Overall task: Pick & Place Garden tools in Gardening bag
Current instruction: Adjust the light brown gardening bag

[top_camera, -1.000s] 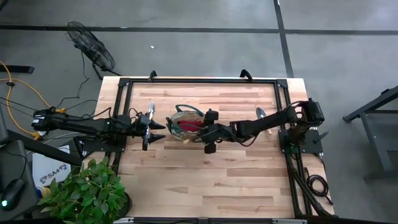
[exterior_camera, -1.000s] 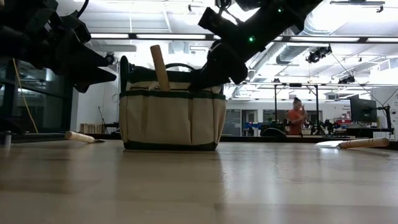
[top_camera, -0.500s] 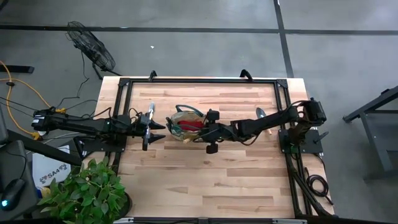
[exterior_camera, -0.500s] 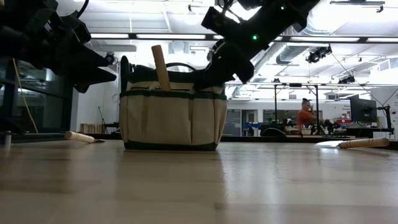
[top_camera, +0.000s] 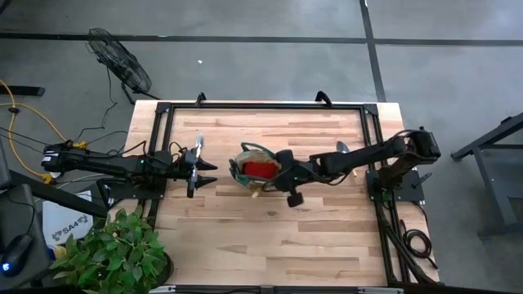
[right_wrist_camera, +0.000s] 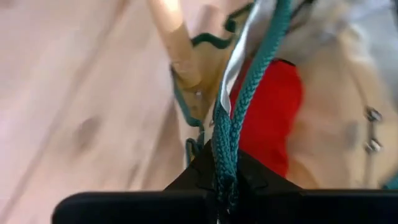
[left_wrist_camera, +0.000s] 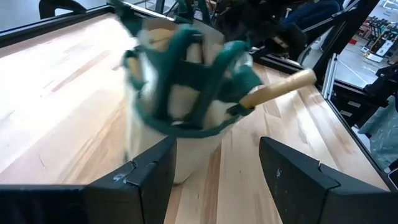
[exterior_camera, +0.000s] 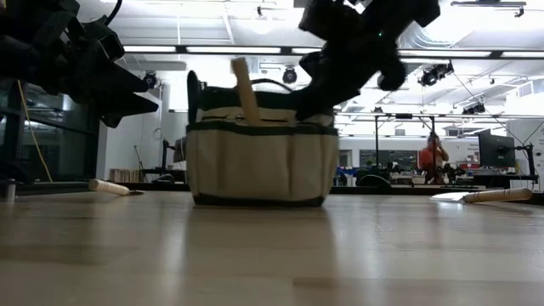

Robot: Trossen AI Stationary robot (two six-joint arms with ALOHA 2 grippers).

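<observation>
The gardening bag (top_camera: 255, 169) sits near the middle of the bench (top_camera: 270, 245), and the right pincer (right_wrist_camera: 225, 180) is clamped together on one of its teal loop handles (right_wrist_camera: 249, 81). Seen past the fingers, the braided strap runs straight down into the closed jaws. That grip looks meant for moving the bag itself, not a tool, probably to bring it nearer the tools still lying out.

Inside the bag a red glove (top_camera: 260, 167) shows from above, and a pale wooden handle (exterior_camera: 245, 81) pokes up over the rim, leaning, because the tool is longer than the bag is deep.

To the left, the left pincer (top_camera: 196, 169) hovers just off the bag's left side with its fingers (left_wrist_camera: 149, 180) apart and nothing between them, pointed at the bag as if waiting its turn.

Farther back, a wooden-handled tool (exterior_camera: 109, 186) lies on the bench at the left, beside the left arm, and another tool (top_camera: 345, 150) lies on the right side, partly under the right arm. So the job seems only partly done.

Compared with a second ago, the right pincer has gone from open to shut on the strap, and the bag has slid to the right across the bench, opening a gap from the left pincer, which has not moved. In the room beyond, a person (exterior_camera: 433, 157) in orange has walked to the right.
</observation>
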